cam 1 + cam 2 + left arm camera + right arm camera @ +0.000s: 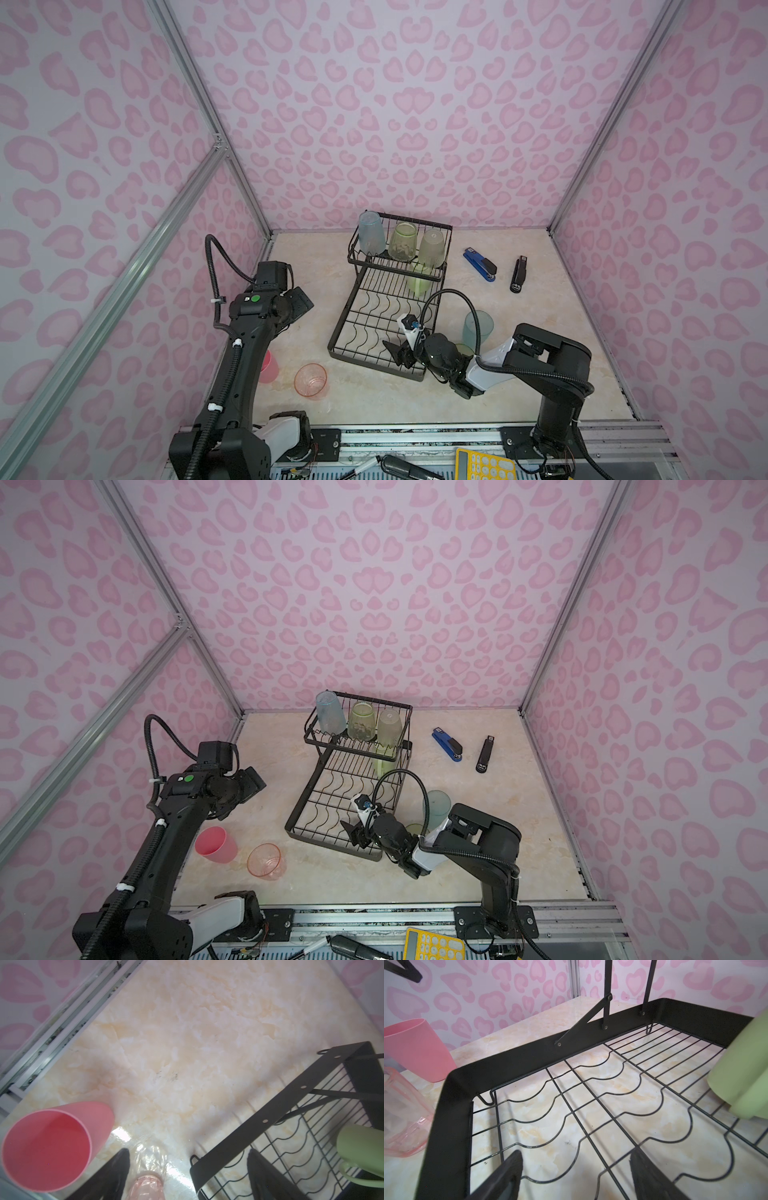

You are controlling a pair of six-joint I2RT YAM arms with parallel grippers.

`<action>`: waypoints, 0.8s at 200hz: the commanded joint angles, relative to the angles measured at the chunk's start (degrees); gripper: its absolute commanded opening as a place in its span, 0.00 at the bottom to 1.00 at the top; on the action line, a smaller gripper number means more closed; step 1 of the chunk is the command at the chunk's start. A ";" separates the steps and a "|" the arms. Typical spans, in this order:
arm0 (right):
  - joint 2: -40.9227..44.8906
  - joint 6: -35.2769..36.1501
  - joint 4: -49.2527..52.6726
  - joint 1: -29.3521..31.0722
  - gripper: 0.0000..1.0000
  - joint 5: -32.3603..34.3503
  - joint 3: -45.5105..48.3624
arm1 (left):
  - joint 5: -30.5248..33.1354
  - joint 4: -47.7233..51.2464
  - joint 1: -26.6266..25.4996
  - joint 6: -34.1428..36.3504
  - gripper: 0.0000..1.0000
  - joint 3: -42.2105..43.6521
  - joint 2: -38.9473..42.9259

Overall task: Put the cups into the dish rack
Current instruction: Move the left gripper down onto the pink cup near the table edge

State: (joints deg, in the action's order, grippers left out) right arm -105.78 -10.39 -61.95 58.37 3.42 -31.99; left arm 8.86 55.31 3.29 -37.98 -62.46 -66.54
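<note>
Green mug (418, 281) in dish rack (365, 363); calculator (484, 463) keys illegible.

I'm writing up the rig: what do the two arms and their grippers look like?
Both are black with one white link. The left arm carries a ribbed black cable with white ties and a green dot near its wrist; the right arm has a similar looping cable. The left gripper and right gripper have black tapered jaws.
</note>
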 commanded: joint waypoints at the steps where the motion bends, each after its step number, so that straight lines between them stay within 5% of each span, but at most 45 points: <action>1: -0.09 -0.55 -4.04 -0.20 0.79 -0.34 0.95 | 5.95 5.79 0.00 -0.58 0.89 0.36 0.88; 160: -3.44 -5.33 -9.19 -3.09 0.76 -4.30 1.93 | 4.25 0.45 8.93 0.66 0.82 9.13 0.45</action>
State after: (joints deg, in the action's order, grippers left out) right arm -108.18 -15.00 -70.46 55.33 -0.91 -30.00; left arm 14.76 58.76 10.57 -38.74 -54.83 -66.00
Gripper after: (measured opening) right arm 0.760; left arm 0.830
